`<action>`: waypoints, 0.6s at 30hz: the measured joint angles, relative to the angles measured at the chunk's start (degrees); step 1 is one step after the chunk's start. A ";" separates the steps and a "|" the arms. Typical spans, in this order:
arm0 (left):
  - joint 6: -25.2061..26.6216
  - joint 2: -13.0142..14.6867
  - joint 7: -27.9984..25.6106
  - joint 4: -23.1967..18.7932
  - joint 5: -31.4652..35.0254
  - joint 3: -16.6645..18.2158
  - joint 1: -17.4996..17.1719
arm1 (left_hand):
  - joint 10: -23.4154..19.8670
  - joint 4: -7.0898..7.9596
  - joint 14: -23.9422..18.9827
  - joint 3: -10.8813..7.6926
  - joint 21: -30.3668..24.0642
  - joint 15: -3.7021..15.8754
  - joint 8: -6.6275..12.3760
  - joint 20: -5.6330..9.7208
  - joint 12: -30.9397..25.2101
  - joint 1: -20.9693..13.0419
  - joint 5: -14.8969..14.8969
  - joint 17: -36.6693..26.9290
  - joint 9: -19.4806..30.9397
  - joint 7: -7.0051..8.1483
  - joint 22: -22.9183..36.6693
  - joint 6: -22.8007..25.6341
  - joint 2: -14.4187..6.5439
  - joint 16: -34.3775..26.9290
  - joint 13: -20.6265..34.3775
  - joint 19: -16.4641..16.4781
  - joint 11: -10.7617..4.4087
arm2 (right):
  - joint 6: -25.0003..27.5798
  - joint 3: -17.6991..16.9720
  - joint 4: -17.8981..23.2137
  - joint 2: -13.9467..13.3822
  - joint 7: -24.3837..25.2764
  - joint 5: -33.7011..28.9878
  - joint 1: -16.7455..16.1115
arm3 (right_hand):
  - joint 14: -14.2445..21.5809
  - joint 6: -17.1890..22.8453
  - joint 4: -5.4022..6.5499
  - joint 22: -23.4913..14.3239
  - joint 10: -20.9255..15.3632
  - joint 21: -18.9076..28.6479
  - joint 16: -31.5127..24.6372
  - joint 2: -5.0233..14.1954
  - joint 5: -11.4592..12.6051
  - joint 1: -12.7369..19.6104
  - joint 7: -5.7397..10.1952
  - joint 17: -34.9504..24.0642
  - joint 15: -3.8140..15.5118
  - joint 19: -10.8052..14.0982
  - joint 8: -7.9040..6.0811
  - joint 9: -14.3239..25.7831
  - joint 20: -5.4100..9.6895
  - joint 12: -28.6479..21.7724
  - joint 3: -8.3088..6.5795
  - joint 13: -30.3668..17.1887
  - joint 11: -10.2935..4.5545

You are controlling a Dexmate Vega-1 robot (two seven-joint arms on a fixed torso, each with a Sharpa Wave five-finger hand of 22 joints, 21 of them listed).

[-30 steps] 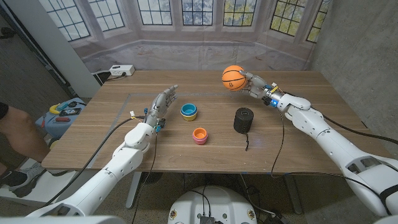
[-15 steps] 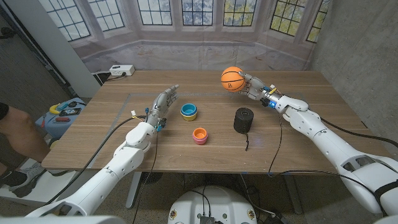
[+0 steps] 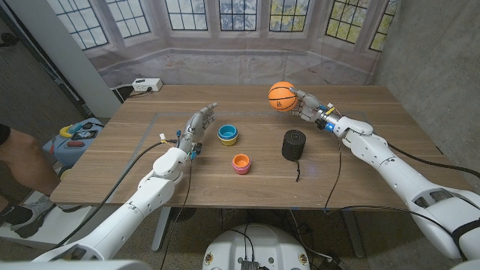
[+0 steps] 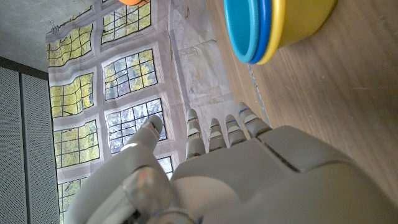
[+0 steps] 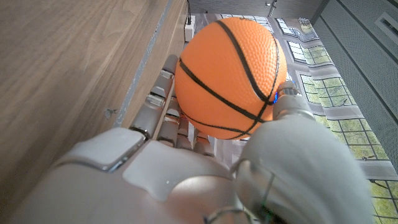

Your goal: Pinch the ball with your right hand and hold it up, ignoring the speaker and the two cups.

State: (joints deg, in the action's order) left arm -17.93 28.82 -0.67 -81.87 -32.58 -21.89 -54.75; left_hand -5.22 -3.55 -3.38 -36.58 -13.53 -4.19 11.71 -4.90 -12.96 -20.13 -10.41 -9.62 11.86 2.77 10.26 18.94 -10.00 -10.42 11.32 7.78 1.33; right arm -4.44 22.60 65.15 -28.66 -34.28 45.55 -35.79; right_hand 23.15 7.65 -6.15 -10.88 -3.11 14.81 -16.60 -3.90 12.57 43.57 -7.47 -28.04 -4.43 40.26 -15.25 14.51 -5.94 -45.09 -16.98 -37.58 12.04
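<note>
An orange basketball-patterned ball (image 3: 281, 96) is held in the air above the table's far right part, gripped by my right hand (image 3: 306, 104). The right wrist view shows the ball (image 5: 229, 77) pinched between the thumb and the fingers (image 5: 163, 109) of my right hand (image 5: 186, 180). My left hand (image 3: 195, 128) is held above the table left of the cups, fingers apart and holding nothing; its back (image 4: 236, 174) faces the wrist camera. A black cylindrical speaker (image 3: 294, 145) stands below the ball, with its cord trailing toward the front edge.
A blue-and-yellow cup (image 3: 228, 134) stands at mid-table and shows close to my left hand's fingertips as the cup (image 4: 273, 28). A pink-and-orange cup (image 3: 241, 163) sits nearer the front. A white power strip (image 3: 146, 85) lies at the far left corner. A person's leg (image 3: 19, 161) is at picture left.
The ball and my right hand have shifted only slightly in the air, staying lifted. My left hand has not moved.
</note>
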 measured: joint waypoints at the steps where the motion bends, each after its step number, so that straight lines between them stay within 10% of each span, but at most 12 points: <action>1: 0.00 0.00 0.00 -0.04 0.00 -0.02 -0.02 | 0.00 0.00 0.00 0.00 0.00 0.00 0.00 0.00 0.00 0.00 0.00 0.00 0.00 0.00 0.00 0.00 0.00 0.00 0.00 0.00 0.00 | -0.02 0.00 0.00 0.00 -0.04 0.01 0.00 | 0.00 0.02 -0.03 0.00 0.00 0.00 0.00 0.00 0.00 0.00 -0.02 0.00 0.00 0.00 0.00 0.00 0.00 0.01 0.03 0.02 0.00; 18: 0.17 -0.18 0.07 0.37 0.18 -0.24 0.50 | 0.00 0.00 0.00 0.00 0.00 0.00 0.00 -0.22 0.00 0.00 0.00 0.00 -0.01 0.00 0.00 0.00 0.00 0.00 0.00 0.21 0.00 | -0.11 -0.06 -0.98 0.25 -0.25 -0.03 0.31 | 3.60 3.43 -1.71 0.00 -2.95 0.33 -0.81 0.70 -0.04 1.33 -0.34 -0.78 1.77 1.73 -0.45 -0.01 1.67 -1.09 -0.43 0.28 -1.89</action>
State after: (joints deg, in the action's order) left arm -17.76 28.64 -0.60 -81.50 -32.40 -22.13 -54.25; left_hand -5.22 -3.55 -3.38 -36.58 -13.53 -4.19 11.71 -5.12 -12.96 -20.13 -10.41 -9.62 11.85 2.77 10.26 18.94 -10.00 -10.42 11.32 7.99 1.33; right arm -4.56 22.55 64.17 -28.42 -34.53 45.52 -35.48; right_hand 26.75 11.08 -7.86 -10.89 -6.06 15.14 -17.41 -3.20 12.53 44.89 -7.80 -28.82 -2.66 42.00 -15.70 14.50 -4.27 -46.18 -17.41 -37.30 10.15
